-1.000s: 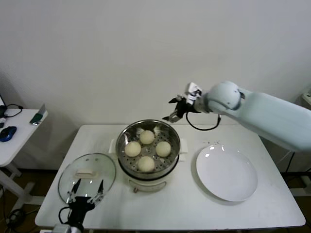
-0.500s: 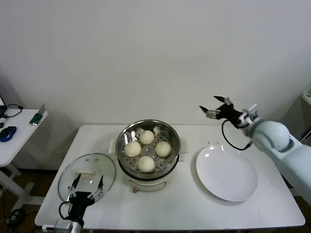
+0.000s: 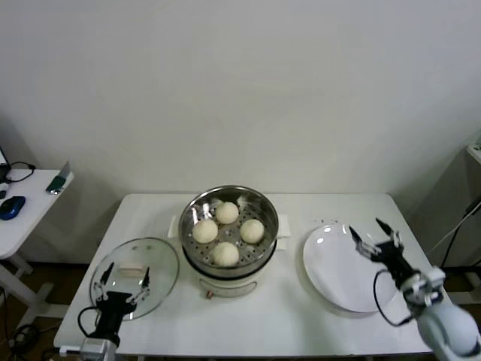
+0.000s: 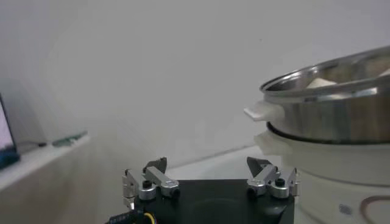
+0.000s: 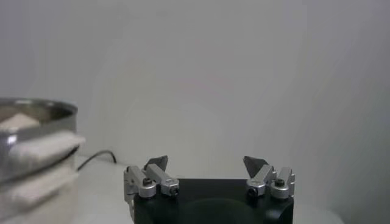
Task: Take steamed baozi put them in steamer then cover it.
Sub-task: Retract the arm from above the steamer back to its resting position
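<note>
The steamer [image 3: 261,248] stands mid-table, a shiny steel pot on a cream base, uncovered. Several cream-white baozi [image 3: 227,213] lie on its perforated tray. The cover [image 3: 161,263], a clear glass lid with a cream handle [image 3: 133,268], lies flat on the table left of the steamer. My left gripper [image 3: 125,278] is open above the cover's near half and holds nothing. In the left wrist view the left gripper [image 4: 207,165] is open, with the steamer [image 4: 329,122] beyond it. My right gripper [image 3: 372,235] is open and empty above the plate's right edge; the right wrist view also shows the right gripper [image 5: 206,163] open.
A flat white plate [image 3: 338,271] lies right of the steamer. A side table [image 3: 22,226] at far left carries a blue mouse [image 3: 11,206] and a small green item [image 3: 56,181]. The steamer's edge [image 5: 30,152] shows in the right wrist view. A wall stands behind the table.
My right arm swung from behind the steamer out to the right and down to the plate's right edge. The left gripper shifted a little left and further over the cover.
</note>
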`<action>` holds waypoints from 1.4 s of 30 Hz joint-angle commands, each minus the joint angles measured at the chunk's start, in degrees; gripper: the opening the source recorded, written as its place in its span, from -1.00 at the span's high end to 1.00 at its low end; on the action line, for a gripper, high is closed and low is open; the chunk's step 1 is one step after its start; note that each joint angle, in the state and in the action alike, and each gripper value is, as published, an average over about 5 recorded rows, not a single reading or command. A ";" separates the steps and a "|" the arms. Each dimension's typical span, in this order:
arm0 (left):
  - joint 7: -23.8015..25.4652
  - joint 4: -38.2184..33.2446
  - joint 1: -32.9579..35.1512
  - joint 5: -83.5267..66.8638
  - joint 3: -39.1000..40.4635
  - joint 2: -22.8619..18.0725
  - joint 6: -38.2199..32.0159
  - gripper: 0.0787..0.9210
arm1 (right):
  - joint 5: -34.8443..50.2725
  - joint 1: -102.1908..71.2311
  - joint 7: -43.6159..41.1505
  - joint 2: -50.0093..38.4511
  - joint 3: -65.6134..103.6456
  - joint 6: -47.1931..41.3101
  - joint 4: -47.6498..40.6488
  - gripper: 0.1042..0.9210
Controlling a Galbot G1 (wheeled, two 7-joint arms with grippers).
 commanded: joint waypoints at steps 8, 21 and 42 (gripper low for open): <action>-20.93 5.94 0.55 60.39 -3.87 6.88 -3.28 -0.77 | -10.43 -12.12 1.97 17.34 1.22 22.02 -4.35 -0.76; -25.35 21.07 -5.34 71.58 -0.74 1.95 2.47 -0.77 | -13.82 -9.87 2.81 20.55 0.55 22.02 -5.17 -0.76; -23.95 28.81 -13.60 71.36 0.91 1.97 3.25 -0.77 | -14.46 -11.01 3.80 22.22 0.91 22.50 -5.62 -0.76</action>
